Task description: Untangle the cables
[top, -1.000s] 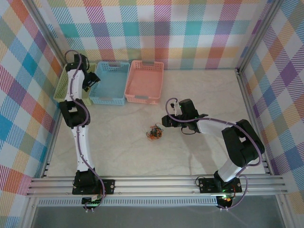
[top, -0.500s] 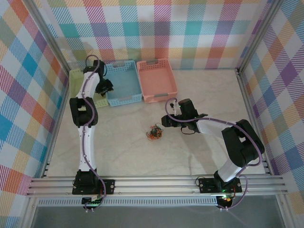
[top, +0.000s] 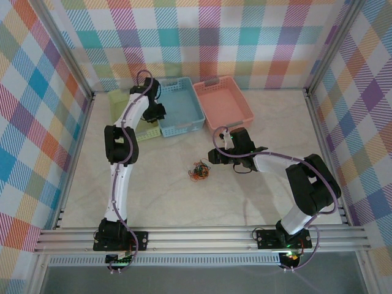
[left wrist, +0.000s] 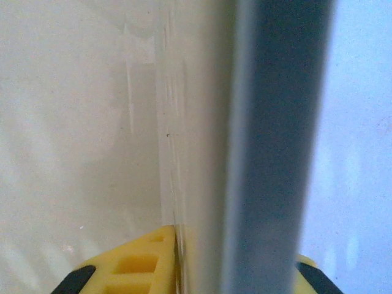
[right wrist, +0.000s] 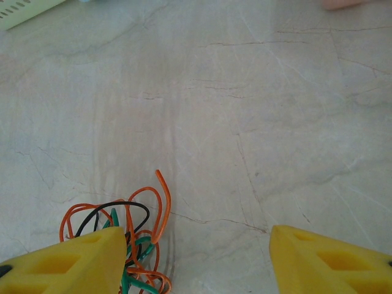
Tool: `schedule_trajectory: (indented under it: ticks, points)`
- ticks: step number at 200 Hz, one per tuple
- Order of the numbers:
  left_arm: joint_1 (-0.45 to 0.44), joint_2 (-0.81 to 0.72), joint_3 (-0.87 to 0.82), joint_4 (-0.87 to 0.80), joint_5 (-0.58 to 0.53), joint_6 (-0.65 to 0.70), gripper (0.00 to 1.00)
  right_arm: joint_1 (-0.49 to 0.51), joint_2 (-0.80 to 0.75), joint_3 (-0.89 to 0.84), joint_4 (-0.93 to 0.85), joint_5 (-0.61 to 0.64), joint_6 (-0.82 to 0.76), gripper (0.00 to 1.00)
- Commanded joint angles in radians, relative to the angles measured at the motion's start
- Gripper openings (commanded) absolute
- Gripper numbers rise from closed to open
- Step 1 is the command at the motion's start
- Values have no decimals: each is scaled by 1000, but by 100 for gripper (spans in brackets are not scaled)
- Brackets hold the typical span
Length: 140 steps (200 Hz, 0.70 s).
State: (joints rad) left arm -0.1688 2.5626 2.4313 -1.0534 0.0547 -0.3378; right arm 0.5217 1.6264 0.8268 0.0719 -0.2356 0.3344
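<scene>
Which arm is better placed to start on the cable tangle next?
Right. The right tool is open just beside the cables, one finger at the tangle's edge. The left tool is far back, closed on a wall of the blue basket.

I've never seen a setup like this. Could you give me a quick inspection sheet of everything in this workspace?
Surface: pale marbled table, no spills seen.
Job's things: cable tangle of thin orange, black and green wires, mid-table.
Clutter: green basket, blue basket and pink basket at the far side; blue and pink look empty.
Grippers: left gripper closed on the blue basket's left wall; right gripper open, right beside the tangle.
Cables: lilac cables run along both arms.
Surroundings: plaid walls; metal rail along the near edge.
</scene>
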Motion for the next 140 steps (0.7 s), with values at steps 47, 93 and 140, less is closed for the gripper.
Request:
schedule_trajectory:
  ticks: [47, 93, 140]
  points:
    - [-88, -36, -12, -10, 67, 102, 15, 9, 11, 31, -19, 5, -9, 64]
    - [-121, -24, -6, 7, 105, 64, 17, 9, 10, 32, -20, 14, -9, 64]
    - [-140, -1, 49, -9, 102, 63, 21, 9, 0, 24, -15, 28, -6, 64]
